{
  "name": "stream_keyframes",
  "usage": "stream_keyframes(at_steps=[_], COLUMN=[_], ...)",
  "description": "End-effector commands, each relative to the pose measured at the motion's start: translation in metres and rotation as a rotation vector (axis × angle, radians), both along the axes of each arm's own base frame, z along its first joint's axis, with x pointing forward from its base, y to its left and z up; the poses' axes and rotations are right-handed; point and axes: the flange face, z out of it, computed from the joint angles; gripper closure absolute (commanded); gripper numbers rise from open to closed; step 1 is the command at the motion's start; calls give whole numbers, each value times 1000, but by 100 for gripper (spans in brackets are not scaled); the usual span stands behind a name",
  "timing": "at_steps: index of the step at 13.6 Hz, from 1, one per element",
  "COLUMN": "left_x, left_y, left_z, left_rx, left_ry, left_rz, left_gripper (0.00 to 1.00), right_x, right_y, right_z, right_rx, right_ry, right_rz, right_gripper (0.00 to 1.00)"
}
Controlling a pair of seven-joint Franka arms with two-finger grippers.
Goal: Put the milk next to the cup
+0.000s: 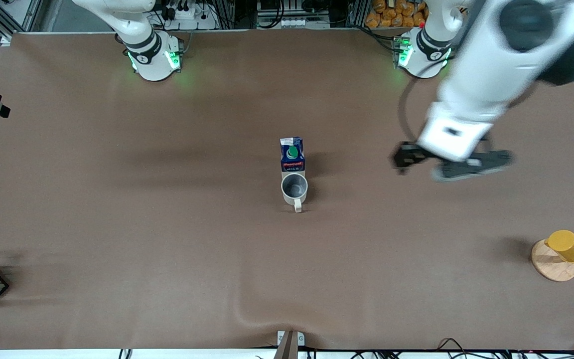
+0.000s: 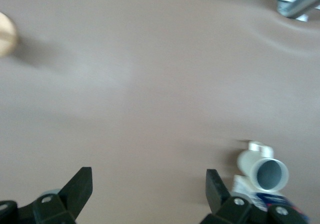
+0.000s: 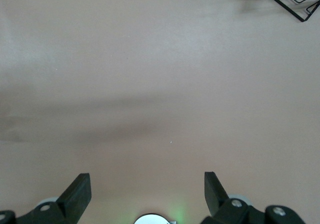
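Blue milk point(image 1: 292, 154) touching cup point(image 1: 294, 188) | left end effector point(image 1: 446, 162) apart, empty, spread wide

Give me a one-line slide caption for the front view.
Milk carton stands touching the cream mug mid-table; open left gripper hovers empty nearby.

Left hand point(image 2: 149, 191) gapes over bare table point(image 2: 150, 84); cup point(image 2: 264, 169) touches milk point(image 2: 272, 200).
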Motion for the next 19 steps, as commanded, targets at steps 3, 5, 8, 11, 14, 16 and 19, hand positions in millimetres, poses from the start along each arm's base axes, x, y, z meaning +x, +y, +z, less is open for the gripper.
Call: stream_keyframes(at_steps=[3,5,8,11,14,16,19], left_x=[-15,-39,-53,-53,-51,-56,-55], left_y=[78,88,123,143,144,149,150], left_z=[15,31,39,43,46,48,47], left_rx=[31,31,35,37,9,-46,-41], left_ry=[93,102,103,112,111,180,183], left_rz=[-23,-93,-72,-90,-82,-69,-68], left_gripper=[0,0,0,0,0,0,0], right_x=[-2,-2,-2,-1,1,1,1], right_y=[3,1,4,9,24,26,27], right_z=[5,6,7,5,7,8,8], right_rx=[16,11,9,18,15,19,19], right_ry=[-3,-6,-7,-5,-9,-11,-11], right_rz=[2,0,9,16,46,48,50], right_gripper=[0,0,0,0,0,0,0])
